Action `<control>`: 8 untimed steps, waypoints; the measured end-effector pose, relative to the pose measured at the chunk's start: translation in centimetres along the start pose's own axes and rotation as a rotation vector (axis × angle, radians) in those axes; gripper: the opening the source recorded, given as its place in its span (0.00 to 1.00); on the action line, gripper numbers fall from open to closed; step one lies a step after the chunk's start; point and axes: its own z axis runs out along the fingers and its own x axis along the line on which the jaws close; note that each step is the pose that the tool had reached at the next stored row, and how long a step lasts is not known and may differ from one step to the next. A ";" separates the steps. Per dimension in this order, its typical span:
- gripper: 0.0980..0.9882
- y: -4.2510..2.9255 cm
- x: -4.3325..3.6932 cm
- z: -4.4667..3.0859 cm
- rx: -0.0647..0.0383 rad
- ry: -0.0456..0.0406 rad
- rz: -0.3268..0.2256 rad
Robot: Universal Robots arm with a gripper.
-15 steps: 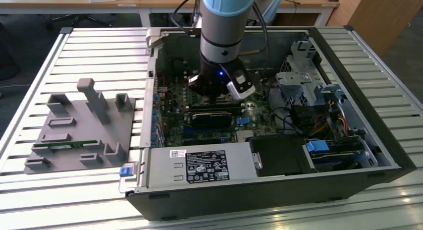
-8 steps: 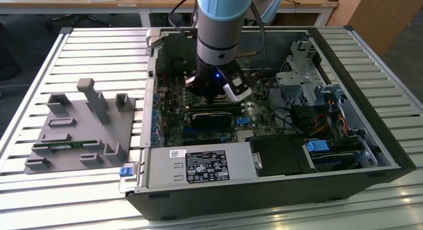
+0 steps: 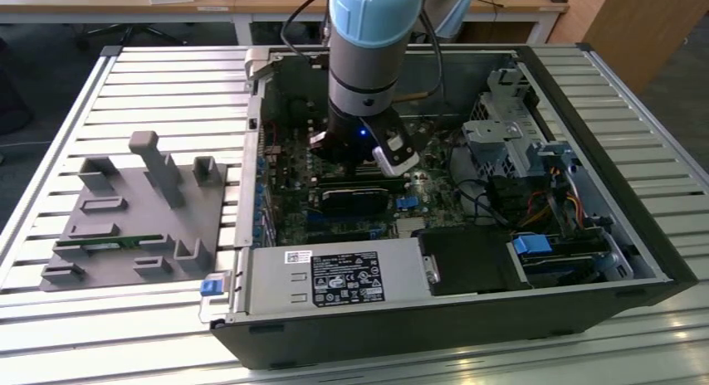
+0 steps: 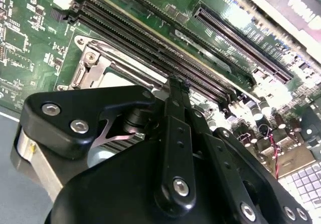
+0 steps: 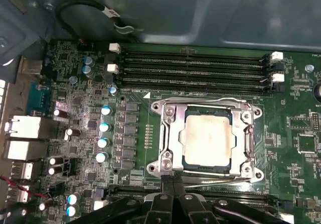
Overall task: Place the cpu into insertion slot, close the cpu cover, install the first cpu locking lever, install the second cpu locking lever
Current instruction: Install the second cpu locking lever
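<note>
The cpu [image 5: 208, 141], a dull silver square, lies in the insertion slot [image 4: 95, 66] on the green board. The cpu cover [image 5: 170, 133], a silvery frame, lies flat around it. A thin locking lever [image 5: 220, 182] runs along the socket's edge nearest my gripper. My gripper [image 5: 173, 181] is shut, its two black fingertips together and right at that lever's end beside the socket. In the second wrist view the gripper [image 4: 174, 83] points down at the socket's edge. In the exterior view the gripper [image 3: 352, 165] reaches down into the open computer case.
Long black memory slots [image 5: 193, 68] run just beyond the socket. A black card [image 3: 354, 198] stands close to the arm. A power supply [image 3: 332, 277] and a drive cage [image 3: 510, 136] crowd the case. A grey fixture [image 3: 133, 211] sits on the slatted table at the exterior view's left.
</note>
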 end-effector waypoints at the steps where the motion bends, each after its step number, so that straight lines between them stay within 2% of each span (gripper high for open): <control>1: 0.01 -0.21 0.04 -0.01 -0.003 -0.0001 0.000; 4: 0.01 -0.73 0.33 -0.06 -0.011 -0.0004 0.000; 8: 0.01 -1.05 0.99 -0.04 -0.035 -0.0012 -0.001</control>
